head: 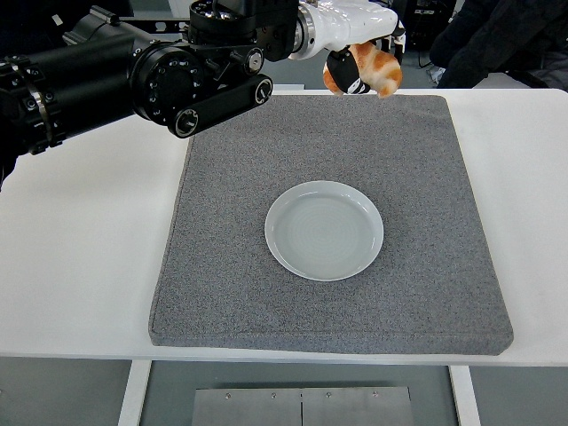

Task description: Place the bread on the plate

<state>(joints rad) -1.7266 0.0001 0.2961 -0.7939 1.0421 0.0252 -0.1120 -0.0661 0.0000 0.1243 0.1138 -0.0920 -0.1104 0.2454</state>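
My left arm reaches in from the left across the top of the head view. Its hand is shut on an orange-brown bread roll and holds it in the air above the far edge of the grey mat. A pale grey-green plate lies empty in the middle of the mat, well in front of the bread. My right arm is out of view.
The grey mat covers most of the white table. A person in dark clothing shows at the top right, behind the table. Cables and dark equipment lie on the floor beyond the far edge.
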